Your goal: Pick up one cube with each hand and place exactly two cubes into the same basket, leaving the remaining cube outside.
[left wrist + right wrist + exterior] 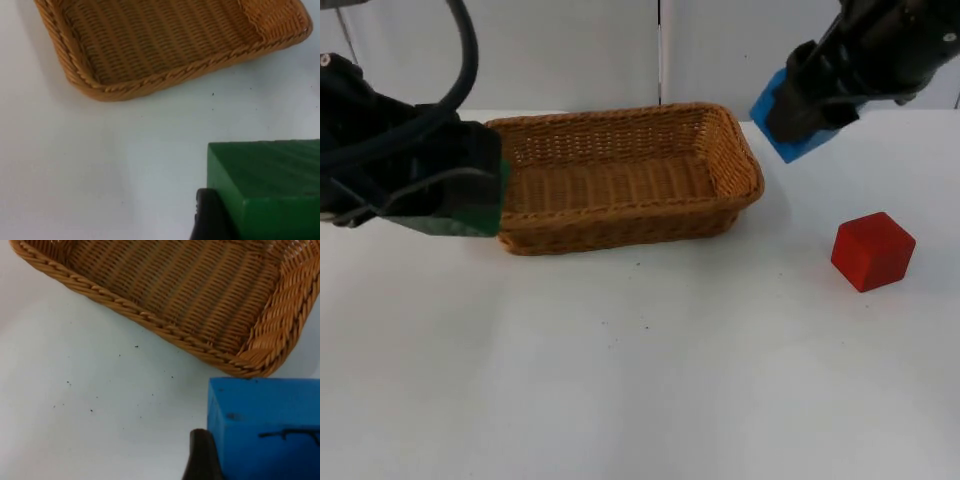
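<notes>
The white table (620, 380) has wide bare room in front of the basket, up to the near edge of the top view. One wicker basket (620, 175) lies toward the grey partition wall (570, 50), long side across, and nothing is inside it. The left gripper (455, 195) is at the basket's left end, closed on the green cube (470, 215); in the left wrist view this cube (270, 185) is beside a black finger (207, 215), above bare table and apart from the basket rim (125, 90). The right gripper (810, 100) is just past the basket's right end, closed on the blue cube (782, 135), which is raised above the table; in the right wrist view the blue cube (265, 430) is near the basket's corner (260, 365). The red cube (872, 250) sits alone on the table, well apart from the basket, on the right. There are three cubes and one basket
</notes>
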You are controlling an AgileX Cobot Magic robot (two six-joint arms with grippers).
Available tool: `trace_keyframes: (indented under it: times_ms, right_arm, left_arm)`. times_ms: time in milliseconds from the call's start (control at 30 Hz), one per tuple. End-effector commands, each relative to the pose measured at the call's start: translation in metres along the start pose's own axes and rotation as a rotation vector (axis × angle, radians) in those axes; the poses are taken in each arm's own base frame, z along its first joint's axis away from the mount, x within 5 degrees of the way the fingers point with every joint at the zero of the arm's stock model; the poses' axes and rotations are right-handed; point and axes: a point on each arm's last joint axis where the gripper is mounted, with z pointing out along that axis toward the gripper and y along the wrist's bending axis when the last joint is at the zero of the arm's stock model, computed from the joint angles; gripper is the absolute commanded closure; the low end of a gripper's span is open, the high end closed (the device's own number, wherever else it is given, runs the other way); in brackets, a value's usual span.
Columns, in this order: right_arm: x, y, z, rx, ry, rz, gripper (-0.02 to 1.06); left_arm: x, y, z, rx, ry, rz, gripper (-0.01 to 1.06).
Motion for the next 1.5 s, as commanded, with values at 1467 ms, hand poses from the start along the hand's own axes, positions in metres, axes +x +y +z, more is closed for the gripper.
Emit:
trace_keyframes:
  times_ms: [1467]
  right_arm:
    - [-0.070,-0.019,0.134,-0.009,0.005,-0.044,1.05]
  left_arm:
    - [-0.117,0.038,0.170,-0.081,0.094,0.075,1.04]
